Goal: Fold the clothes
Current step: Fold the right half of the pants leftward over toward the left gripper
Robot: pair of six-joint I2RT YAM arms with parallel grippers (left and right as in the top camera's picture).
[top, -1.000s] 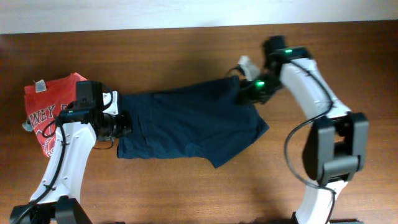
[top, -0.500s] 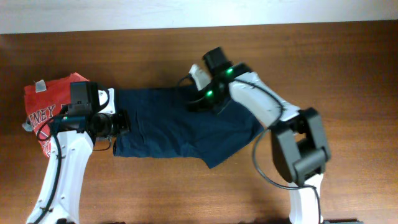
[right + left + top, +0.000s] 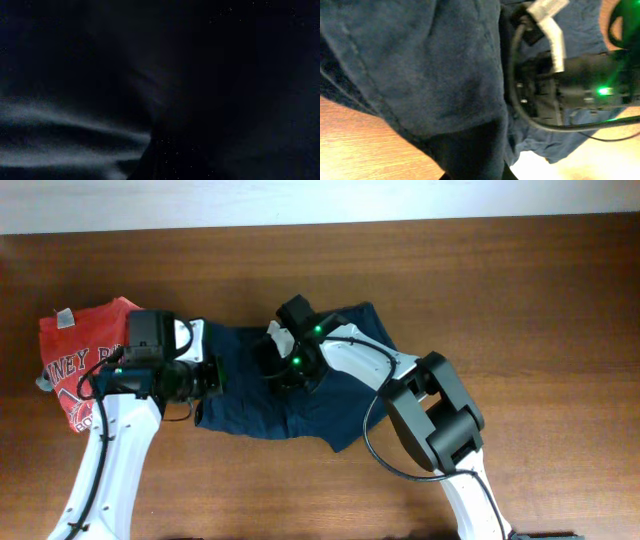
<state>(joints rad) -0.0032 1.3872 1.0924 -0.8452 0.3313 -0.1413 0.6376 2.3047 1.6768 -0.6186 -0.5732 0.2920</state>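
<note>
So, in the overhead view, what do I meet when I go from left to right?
Red T-shirt → left claw → navy shorts. The right claw lies over the shorts, so it has no clear place.

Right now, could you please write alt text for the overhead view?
A dark navy garment lies rumpled on a brown wooden table, with the left arm at its left edge and the right arm reaching over its middle. A red printed T-shirt lies at the far left.
</note>
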